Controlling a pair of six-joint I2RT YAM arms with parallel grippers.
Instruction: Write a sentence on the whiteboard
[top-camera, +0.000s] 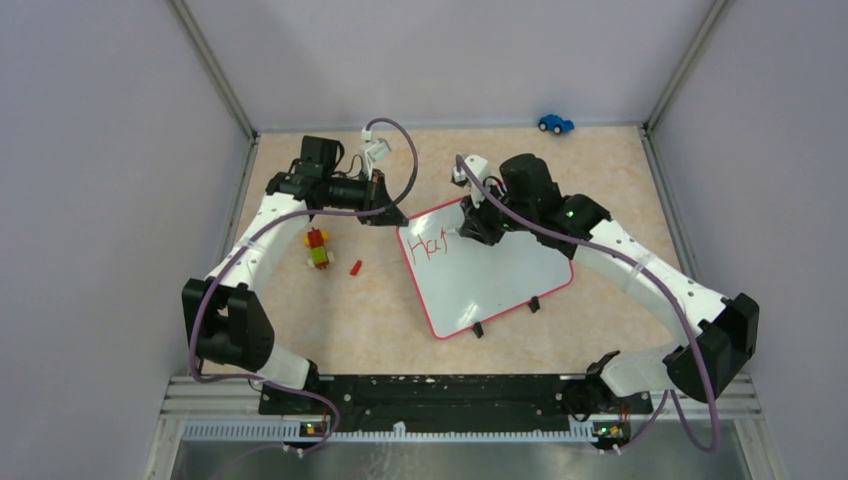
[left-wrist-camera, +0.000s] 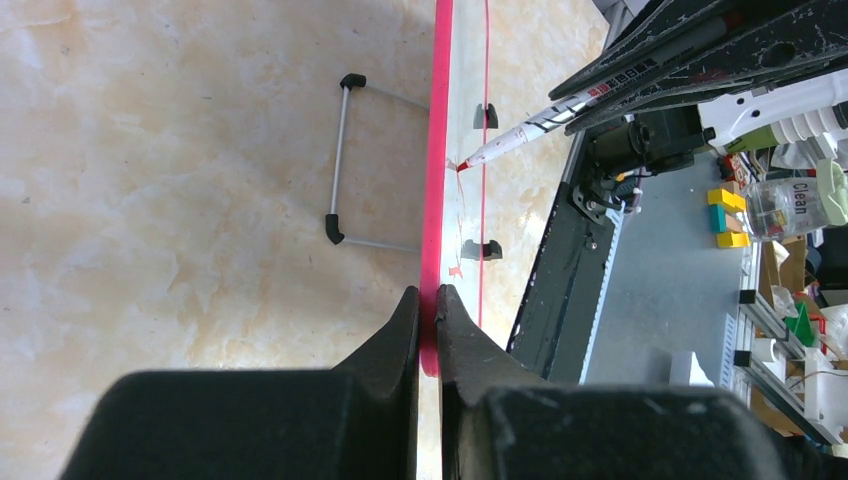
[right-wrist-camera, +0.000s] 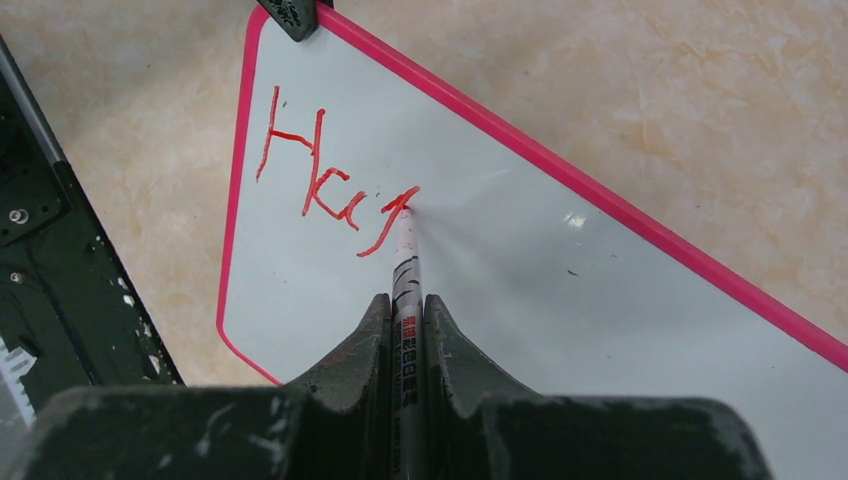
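The whiteboard (top-camera: 500, 275) lies tilted in the middle of the table, white with a red-pink frame and two black feet. My left gripper (top-camera: 388, 213) is shut on its far left corner; the left wrist view shows the frame (left-wrist-camera: 436, 150) clamped between the fingers (left-wrist-camera: 400, 330). My right gripper (top-camera: 470, 225) is shut on a red marker (right-wrist-camera: 406, 270) whose tip touches the board. The sentence (right-wrist-camera: 330, 190) reads only "Ha" plus part of a third letter in red; it also shows in the top view (top-camera: 432, 246).
A small stack of coloured toy bricks (top-camera: 317, 248) and a red marker cap (top-camera: 355, 267) lie left of the board. A blue toy car (top-camera: 555, 123) sits at the far back wall. Grey enclosure walls stand on three sides.
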